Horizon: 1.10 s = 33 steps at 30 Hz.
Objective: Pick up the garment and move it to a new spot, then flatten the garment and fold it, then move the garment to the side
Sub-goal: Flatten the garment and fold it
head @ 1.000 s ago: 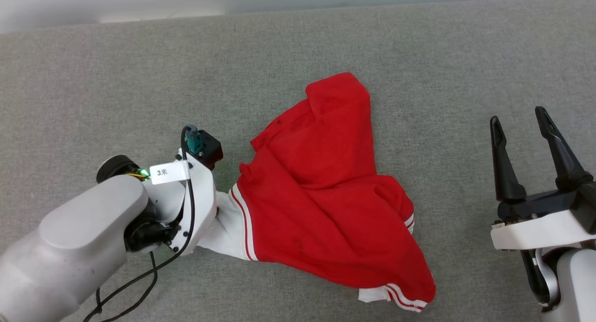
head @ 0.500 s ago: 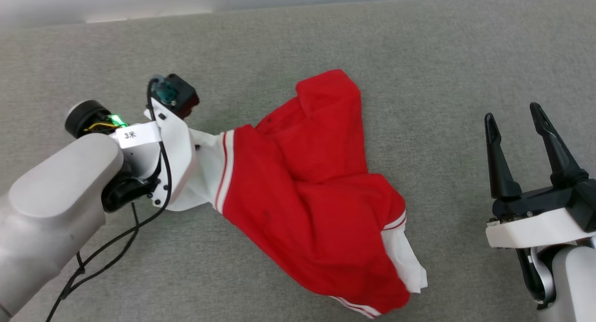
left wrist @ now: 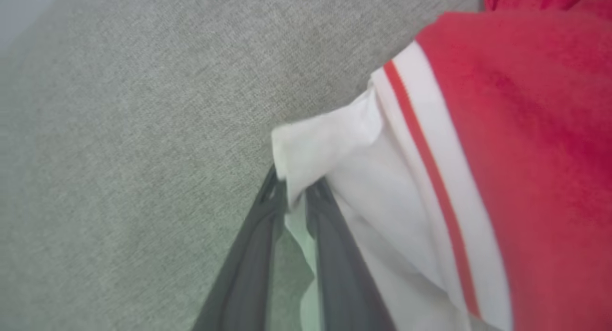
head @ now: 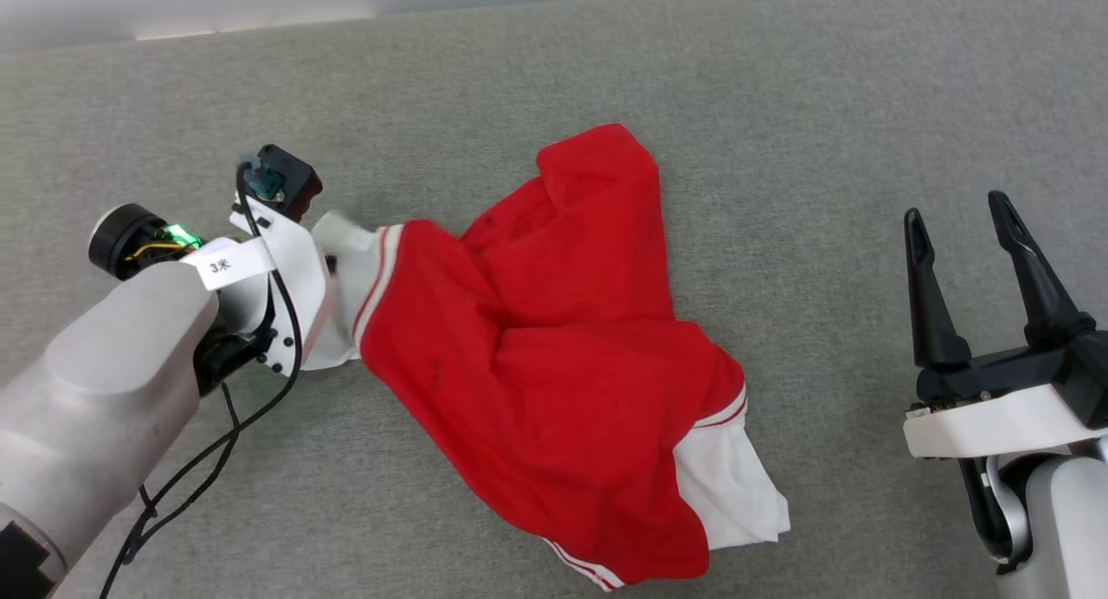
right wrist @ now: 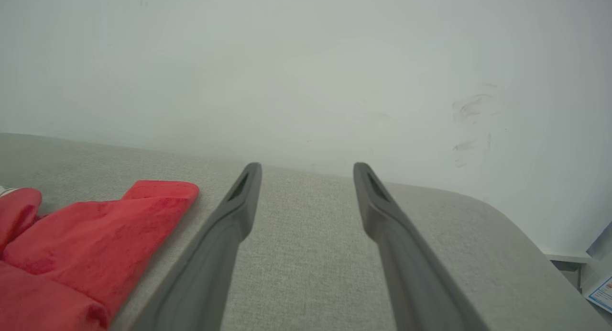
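Observation:
The garment (head: 554, 357), red with white sleeves and red-and-white striped trim, lies crumpled on the grey fabric surface (head: 779, 106). In the left wrist view my left gripper (left wrist: 296, 187) is shut on the edge of a white sleeve (left wrist: 334, 149), with the red body (left wrist: 526, 130) to its right. From the head, the left wrist (head: 277, 261) sits at the garment's left end and covers the fingers. My right gripper (head: 956, 208) stands open to the right of the garment, apart from it. The right wrist view has that gripper (right wrist: 307, 167) open over bare fabric, the garment (right wrist: 95, 226) at its left.
A pale wall (right wrist: 306, 58) runs along the far edge of the surface. The surface ends in a rounded corner (right wrist: 502, 216) at the right of the right wrist view. A black cable (head: 190, 478) hangs from my left arm.
My left gripper has shut on the white sleeve and pulled it left and away from me. The garment has been dragged and stretched leftward. The right gripper has stayed put.

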Available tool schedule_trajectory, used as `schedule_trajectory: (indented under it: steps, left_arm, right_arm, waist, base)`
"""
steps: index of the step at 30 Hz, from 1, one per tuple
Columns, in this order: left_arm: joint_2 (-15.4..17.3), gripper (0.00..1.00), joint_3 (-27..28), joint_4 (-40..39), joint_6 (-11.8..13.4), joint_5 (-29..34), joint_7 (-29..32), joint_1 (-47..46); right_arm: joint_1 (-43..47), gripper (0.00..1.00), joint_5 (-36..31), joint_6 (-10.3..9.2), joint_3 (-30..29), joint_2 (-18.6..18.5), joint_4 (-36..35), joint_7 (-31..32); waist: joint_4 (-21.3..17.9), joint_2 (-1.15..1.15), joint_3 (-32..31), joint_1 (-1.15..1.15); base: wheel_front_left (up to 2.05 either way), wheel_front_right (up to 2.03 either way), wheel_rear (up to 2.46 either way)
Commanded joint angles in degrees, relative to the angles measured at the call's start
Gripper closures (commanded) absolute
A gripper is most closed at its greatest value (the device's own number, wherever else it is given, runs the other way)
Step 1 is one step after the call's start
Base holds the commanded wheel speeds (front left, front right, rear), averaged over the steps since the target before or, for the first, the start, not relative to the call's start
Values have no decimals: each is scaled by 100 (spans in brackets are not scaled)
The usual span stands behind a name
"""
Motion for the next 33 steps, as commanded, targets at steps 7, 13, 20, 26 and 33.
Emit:
schedule_trajectory:
  steps: [7,13,20,26,33]
  left_arm:
    - [85,0,174,-67,-67,-295,-268,-171]
    - [345,0,495,-617,99,-346,-1283,68]
    - [570,0,933,-1458,1082,-277,-3015,1035]
    - [577,0,1870,-2393,2206,68,-3413,2070]
    - [131,0,3582,-3583,2914,1368,-3408,3704]
  right_arm:
    - [158,0,-18,-2,-16,-38,3,-10]
    - [187,0,-71,-2,-2,-252,-234,-11]
    - [142,0,262,-2,543,-1089,-271,617]
    - [-205,0,1509,-2,1478,-2348,-699,2542]
    - [-557,0,3097,-3,2433,-3337,-1293,5006]
  waist:
    - [382,0,-368,0]
    - [545,0,-749,0]
    - [740,0,-1145,0]
    - [844,0,-1341,0]
    - [935,0,-1456,0]
  base:
    - [0,0,0]
    - [0,0,0]
    - [0,0,0]
    - [0,0,0]
    - [0,0,0]
